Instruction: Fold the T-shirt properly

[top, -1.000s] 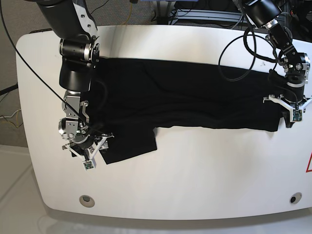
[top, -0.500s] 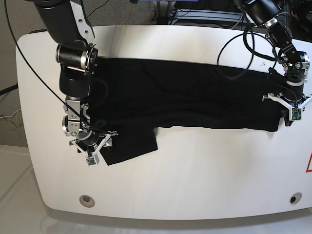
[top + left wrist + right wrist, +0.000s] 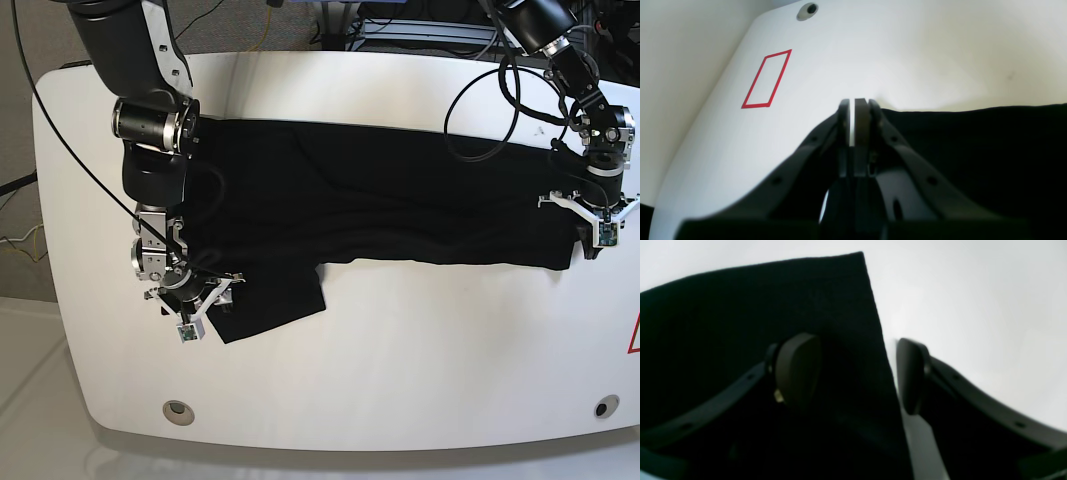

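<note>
Lying spread across the white table, the T-shirt stretched as a long black band from one side to the other, with one flap hanging lower near the table's front at the right arm's side. The right gripper stood at this flap, its two fingers wide apart, one pad over the black cloth and the other over the bare table just beside the cloth's edge. The left gripper was at the opposite end of the shirt, its fingers pressed together; whether cloth was pinched between them could not be told. A red outlined rectangle was marked on the table near it.
</note>
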